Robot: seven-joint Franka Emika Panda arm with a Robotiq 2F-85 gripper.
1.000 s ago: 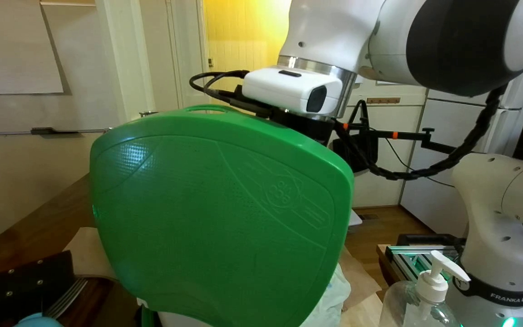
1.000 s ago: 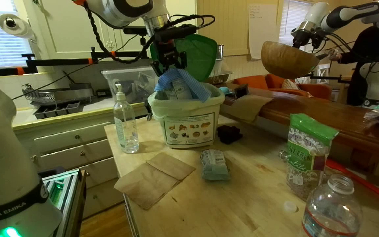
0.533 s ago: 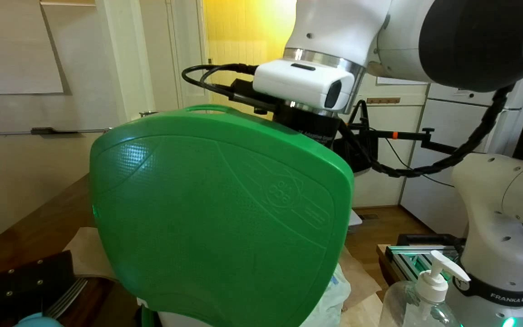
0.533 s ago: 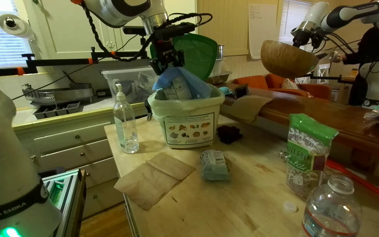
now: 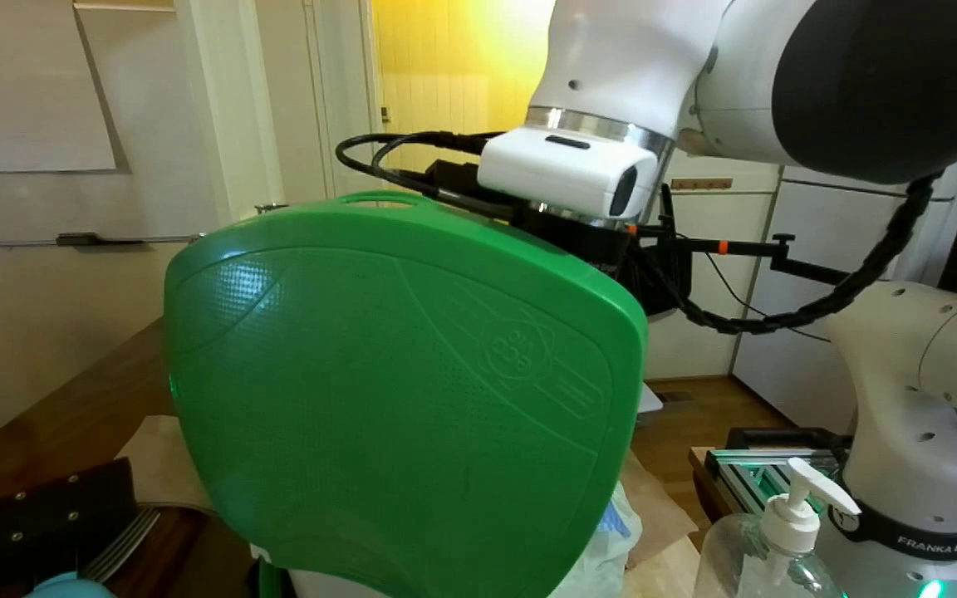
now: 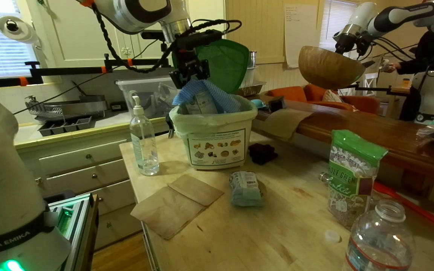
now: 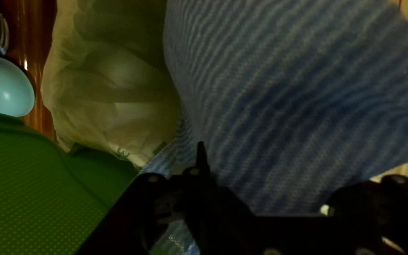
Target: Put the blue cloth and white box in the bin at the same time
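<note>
In an exterior view, I see the cloth (image 6: 222,97) over the box (image 6: 203,105) at the top of the bin (image 6: 217,150), mid-frame. A pump bottle (image 6: 144,143) stands left, a packet (image 6: 246,190) in front.

Wrist view close above blue cloth (image 7: 278,106)

Worktop (image 6: 277,226): pump bottle (image 6: 144,141) upright near one edge; folded paper bag (image 6: 179,205) flat; packet (image 6: 245,188) just beside it. Dark lump (image 6: 262,153) behind the packet, can't tell what. Lentils bag (image 6: 352,180) stands behind a clear bottle (image 6: 381,233), white cap (image 6: 332,236) lying near both. Long red strip (image 6: 414,207) behind the bottle. Brown ledge (image 6: 337,122): fork (image 7: 0,33) just beside a pale blue round piece (image 7: 5,86), brown paper (image 6: 283,122) at the edge. In an exterior view, farther back: tilted wooden bowl (image 6: 326,69), orange chairs (image 6: 309,92), clear tub (image 6: 149,90), drawers (image 6: 85,175). Whiteboard (image 5: 167,187) on a wall (image 5: 30,316).
</note>
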